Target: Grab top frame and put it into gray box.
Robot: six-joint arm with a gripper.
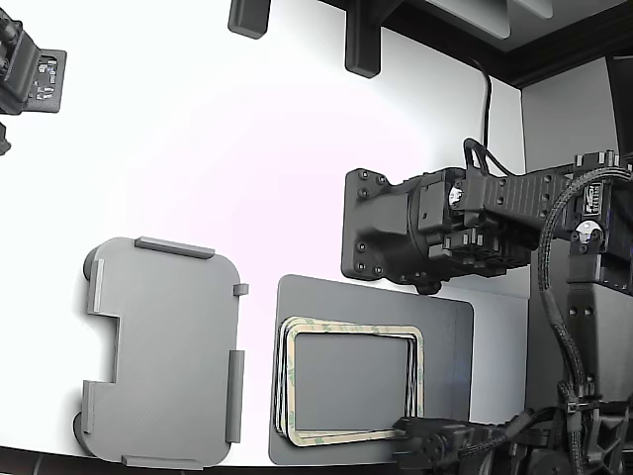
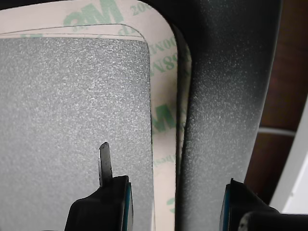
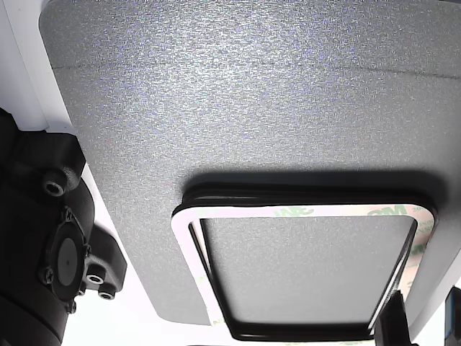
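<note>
Frames sit in a stack [image 1: 351, 384] on the dark mat [image 1: 445, 336], near the exterior view's right; top frame [image 1: 354, 329] lies on the pile, tan with green print, open centre showing mat through it. Gray box [image 1: 163, 351] rests flat on the white table [image 1: 247, 148] just beside the mat, toward the exterior view's left, nothing in it. So task not started on the box side.

Gripper [image 2: 175, 202] is down low at a corner of the stack. In the wrist view the jaws stand apart, one on each side of the frame's long edge: one jaw inside the open centre with a thin blade [image 2: 105, 161] pointing along the mat, the other outside over the mat. Likely reason: blade goes under the top frame only, to peel it off the ones below. Not pinching anything yet, gap clearly wider than the frame strip. Whether the blade touches the mat, cannot tell.

A big dark arm [image 1: 435, 228] hangs above the mat in the exterior view, not touching the stack.

Next move probably needs a close on the strip, then a lift straight up so lower frames stay put.
</note>
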